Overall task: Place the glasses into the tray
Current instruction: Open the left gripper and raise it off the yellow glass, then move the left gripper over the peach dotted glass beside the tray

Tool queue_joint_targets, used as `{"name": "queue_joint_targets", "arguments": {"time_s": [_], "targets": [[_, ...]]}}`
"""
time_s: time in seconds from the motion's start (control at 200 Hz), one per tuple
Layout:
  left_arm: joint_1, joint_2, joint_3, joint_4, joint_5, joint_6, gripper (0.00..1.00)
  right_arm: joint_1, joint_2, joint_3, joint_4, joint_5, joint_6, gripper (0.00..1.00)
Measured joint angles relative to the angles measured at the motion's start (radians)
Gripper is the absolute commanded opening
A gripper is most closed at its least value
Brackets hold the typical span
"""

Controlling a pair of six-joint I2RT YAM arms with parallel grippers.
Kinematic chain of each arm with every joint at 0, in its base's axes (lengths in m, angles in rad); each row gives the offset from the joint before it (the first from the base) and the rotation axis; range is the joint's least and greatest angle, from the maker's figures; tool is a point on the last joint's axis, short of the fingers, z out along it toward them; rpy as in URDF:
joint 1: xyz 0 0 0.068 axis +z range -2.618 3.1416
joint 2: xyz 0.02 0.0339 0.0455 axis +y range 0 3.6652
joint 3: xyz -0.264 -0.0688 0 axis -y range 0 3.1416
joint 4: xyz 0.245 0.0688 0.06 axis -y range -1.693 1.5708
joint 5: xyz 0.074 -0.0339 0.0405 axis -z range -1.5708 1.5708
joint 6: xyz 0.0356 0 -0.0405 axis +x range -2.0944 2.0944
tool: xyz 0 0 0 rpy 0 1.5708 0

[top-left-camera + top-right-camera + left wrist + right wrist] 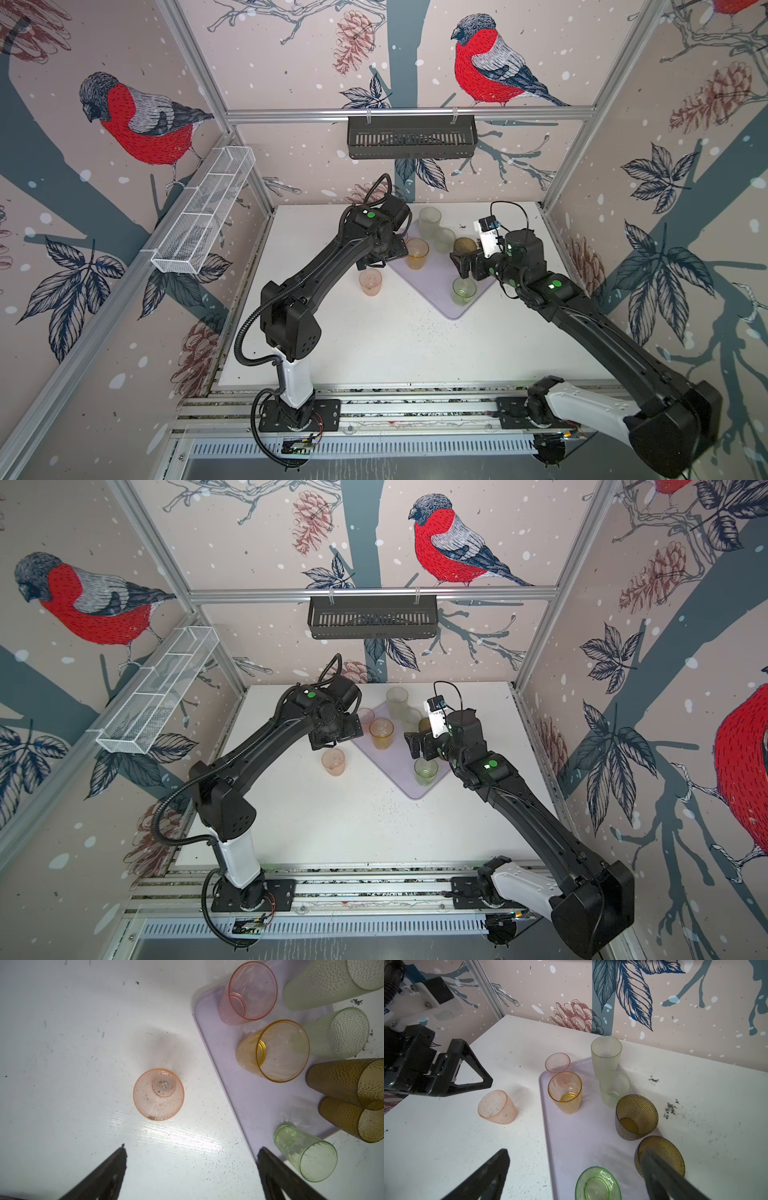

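Hovering left fingers apart near pink tumbler beside tray, right fingers apart over tray

Bright, even light, with a glare patch on the white worktop. Top views bend at the edges, and the left pincer looks blurry up close.

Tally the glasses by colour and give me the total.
pink glasses: 2
brown glasses: 2
pale frosted glasses: 2
amber glass: 1
green glass: 1
Total: 8
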Motion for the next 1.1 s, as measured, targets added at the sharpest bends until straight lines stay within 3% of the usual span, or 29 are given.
{"name": "queue_joint_targets", "arguments": {"time_s": [0.405,0.735,1.101], "targets": [[0.126,-0.212,-0.355,0.161,0.089,0.022,0.98,0.019,0.012,0.005,0.001,-0.014,-0.019,1.0],[0.188,-0.251,-0.476,0.265,0.144,0.062,0.96,0.028,0.027,0.021,0.003,-0.05,-0.023,1.0],[0.211,-0.221,-0.518,0.338,0.175,0.105,0.79,0.034,0.034,0.032,0.002,-0.065,-0.026,1.0]]}}
